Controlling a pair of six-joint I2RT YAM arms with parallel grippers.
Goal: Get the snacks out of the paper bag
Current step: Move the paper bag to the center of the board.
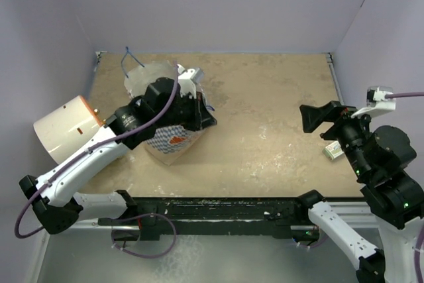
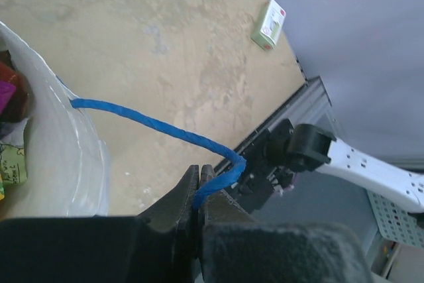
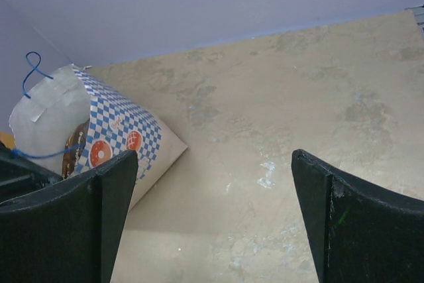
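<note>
- At the left side of the table (image 1: 278, 97), the paper bag (image 1: 171, 145) stands tilted, with its patterned side towards the near edge.
- The left gripper (image 2: 199, 173) reaches over the bag. Its jaws are pressed together on the near blue cord handle (image 2: 146, 121), pinching it right at the fingertips.
- From that pinch the cord runs in a slack curve, back to the bag's white rim.
- The snacks (image 2: 10, 130) lie inside the bag at the left edge of the left wrist view. A purple packet and a green-and-white one show there; the frame cuts off the rest, so there may be more.
- These packets are apart from the closed jaws, with the bag's wall between them.
- A second cord handle (image 1: 128, 59) stands free at the bag's far rim.
- The right gripper (image 3: 212, 220) hangs over the right side of the table, well apart from the bag and facing it. Its jaws are spread wide and hold nothing.
- A small white-green box (image 1: 333, 151) lies on the table just beside the right arm.
- A white-and-tan drum (image 1: 66, 127) sits left of the bag.
</note>
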